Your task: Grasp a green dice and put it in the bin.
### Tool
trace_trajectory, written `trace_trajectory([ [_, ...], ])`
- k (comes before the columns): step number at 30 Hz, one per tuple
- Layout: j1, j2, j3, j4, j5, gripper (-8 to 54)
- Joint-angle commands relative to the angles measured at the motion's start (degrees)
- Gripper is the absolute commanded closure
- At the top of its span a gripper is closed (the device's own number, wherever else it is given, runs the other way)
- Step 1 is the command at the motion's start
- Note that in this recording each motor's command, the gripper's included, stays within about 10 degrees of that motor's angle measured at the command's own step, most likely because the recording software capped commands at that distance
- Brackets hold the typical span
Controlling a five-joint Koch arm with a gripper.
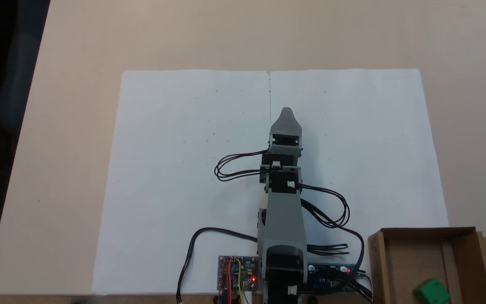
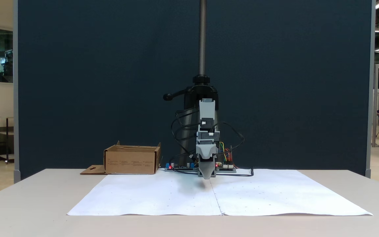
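Green dice (image 1: 432, 291) lying inside the cardboard bin (image 1: 411, 257) as the grey arm (image 1: 284, 219) is reaching out over white paper (image 1: 175, 169).

From above, the arm is stretching from its base at the near edge of the table (image 1: 70, 50) toward the far side, its gripper (image 1: 287, 111) hanging empty over the paper's middle seam, well apart from the bin at the near right corner. In the front-facing fixed view, the gripper (image 2: 207, 176) is pointing down just above the paper, its fingers part open, one hiding the other. The bin (image 2: 132, 160) is sitting left of the arm there, its flap (image 2: 93, 170) lying flat on the table. Black cables (image 1: 234, 166) are looping off both sides of the arm.
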Motion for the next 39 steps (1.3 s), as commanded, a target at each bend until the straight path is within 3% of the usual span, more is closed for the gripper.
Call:
trace_trajectory([
  [1, 0.26, 6.42, 1.32, -9.56, -0.79, 2.3],
  [15, 0.18, 6.59, 18.54, -34.70, -10.20, 2.2],
  [39, 0.53, 6.42, 18.54, -60.01, -11.87, -0.3],
])
